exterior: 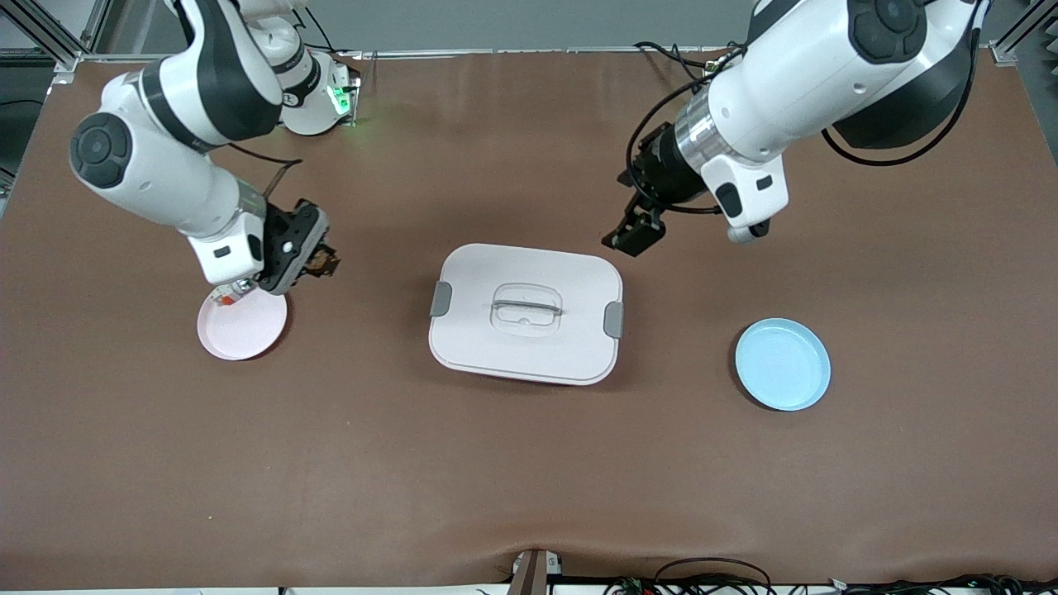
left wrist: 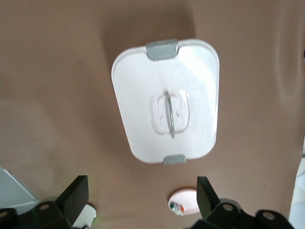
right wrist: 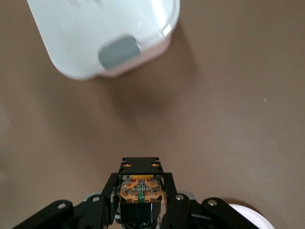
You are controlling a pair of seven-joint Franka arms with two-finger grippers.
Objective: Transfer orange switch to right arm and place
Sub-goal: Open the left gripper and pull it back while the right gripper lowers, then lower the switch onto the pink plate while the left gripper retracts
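From my remote station I record the right gripper (right wrist: 142,202) clamped on the orange switch (right wrist: 141,187), its two fingers pressed against the switch's black sides with the orange face showing between them in the right wrist view. In the front view this gripper (exterior: 318,258) hangs over bare table just beside the pink plate (exterior: 245,330), at the right arm's end of the table, and the switch (exterior: 321,262) shows as a small dark-and-orange piece at the fingertips, clear of the surface as far as I can judge. A small clear-and-silver piece with a red bit (exterior: 225,293) lies at the pink plate's rim on the side farther from the front camera, partly hidden under the right arm's wrist (the left wrist view shows it too, as a speck on the plate (left wrist: 176,207)). The white lidded container (exterior: 526,313) sits at mid-table, lid on, with a grey clip at each short end and a clear handle in the middle of the lid. The left gripper (exterior: 632,233) is over bare table just beside the container's corner toward the left arm's end; its fingers (left wrist: 75,196) stand wide apart and hold nothing. The blue plate (exterior: 783,364) lies toward the left arm's end, nearer the front camera than the container, well apart from it. The table (exterior: 529,479) is covered in brown.
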